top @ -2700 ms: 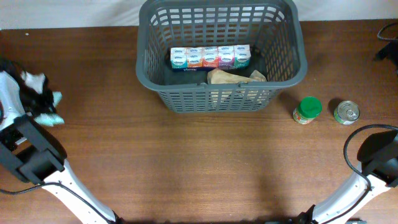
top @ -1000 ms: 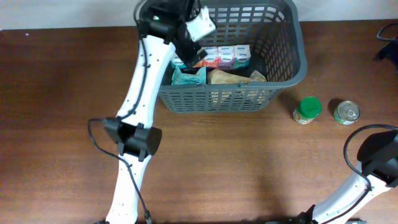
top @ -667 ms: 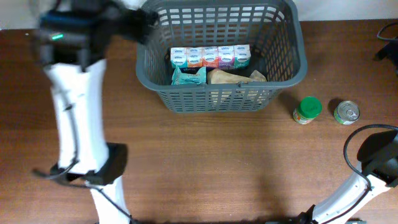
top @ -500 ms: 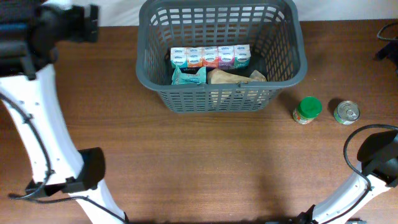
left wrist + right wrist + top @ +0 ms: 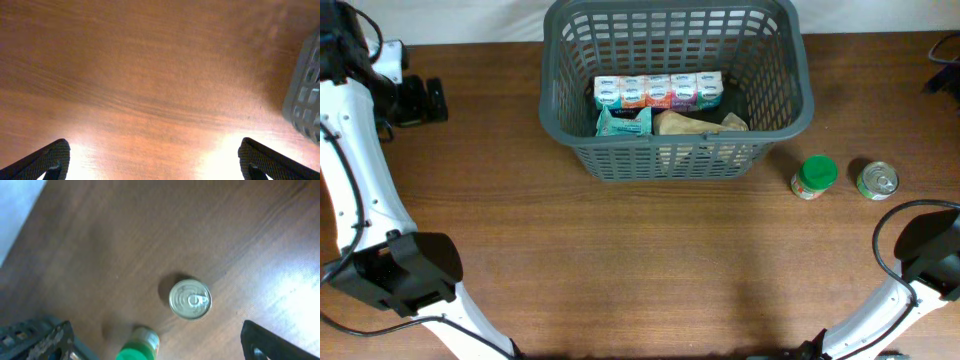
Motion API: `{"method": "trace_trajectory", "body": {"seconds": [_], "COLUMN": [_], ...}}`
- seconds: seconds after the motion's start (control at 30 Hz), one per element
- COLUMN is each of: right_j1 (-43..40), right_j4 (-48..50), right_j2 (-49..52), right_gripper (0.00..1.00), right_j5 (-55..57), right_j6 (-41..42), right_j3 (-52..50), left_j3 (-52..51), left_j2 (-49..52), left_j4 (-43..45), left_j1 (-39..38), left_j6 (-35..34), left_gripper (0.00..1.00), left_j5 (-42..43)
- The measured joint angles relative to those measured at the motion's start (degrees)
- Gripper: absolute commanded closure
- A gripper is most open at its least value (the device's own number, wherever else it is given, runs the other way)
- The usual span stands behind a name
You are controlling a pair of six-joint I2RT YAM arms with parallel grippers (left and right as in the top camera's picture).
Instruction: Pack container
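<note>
So, container: the dark grey shopping basket [image 5: 670,158] stands at the far middle of the wooden surface [image 5: 620,260], mouth up so goods can be lowered in from above.
Inside: a row of small cartons [image 5: 659,91] lines the far wall, with a teal pouch [image 5: 623,121] and a tan packet [image 5: 695,123] just in front; kept together, they leave floor free on the right.
Outside: a green-lidded jar [image 5: 814,176] and a tin can [image 5: 877,180] stand upright just right of the basket, near each other but apart.
Left pincer [image 5: 155,160]: spread, pinching nothing, over bare wood well left of the basket, probably parked clear.
Right pincer [image 5: 157,342]: spread and empty, high over can and jar, seemingly placed to take one.
Progress: judged partway; two items remain outside.
</note>
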Motion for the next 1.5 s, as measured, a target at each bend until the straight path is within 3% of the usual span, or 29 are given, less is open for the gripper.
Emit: {"method": "trace_trajectory", "body": {"seconds": [0.2,0.5,0.9,1.23,1.5], "right_j1": [0.02,0.11,2.27,2.75,2.75], "right_j4": [-1.14,12.11,28.72,37.9,39.45], "right_j2": [-0.02,0.55,0.63,-0.15,-0.46], "right_gripper": [0.02,0.01,0.01,0.01,0.01], "right_j5": [0.59,5.4,3.17,3.58,3.87], "right_j6": [-0.72,-0.96,-0.98,-1.09,-1.11], "right_j3": [-0.87,-25.59,-43.41,-51.01,-51.65], "left_j3": [-0.7,-0.7,-0.74,-0.74,-0.74], "left_j2": [0.0,0.0,0.0,0.0,0.0], "left_j4": [-0.02,0.04,0.04,0.04,0.04], "left_j1": [0.0,0.0,0.0,0.0,0.0], "left_j6": [-0.02,-0.02,-0.02,-0.02,-0.02], "left_gripper": [0.01,0.01,0.01,0.01,0.01], "left_j5": [0.07,0.24,0.24,0.24,0.24]}}
